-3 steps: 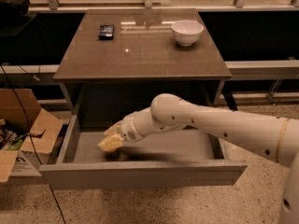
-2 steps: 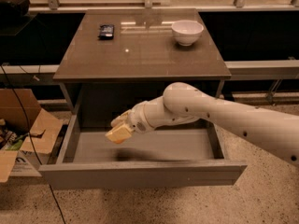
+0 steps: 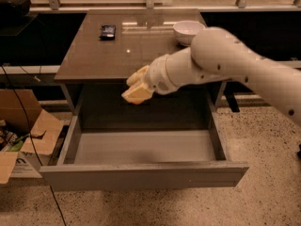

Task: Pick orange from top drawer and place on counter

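Note:
My gripper (image 3: 136,85) hangs in the air just in front of the counter's front edge, above the back left part of the open top drawer (image 3: 141,147). The white arm reaches in from the right. The orange does not show: none lies on the drawer's grey floor and none on the counter (image 3: 127,53). Whether it sits inside the gripper is hidden. The drawer is pulled fully out towards me.
A white bowl (image 3: 187,31) stands at the counter's back right, partly behind the arm. A small dark object (image 3: 107,31) lies at the back left. An open cardboard box (image 3: 28,135) and a black cable are on the floor to the left.
The gripper has risen out of the drawer's left side and moved back and right, up to the height of the counter's front edge.

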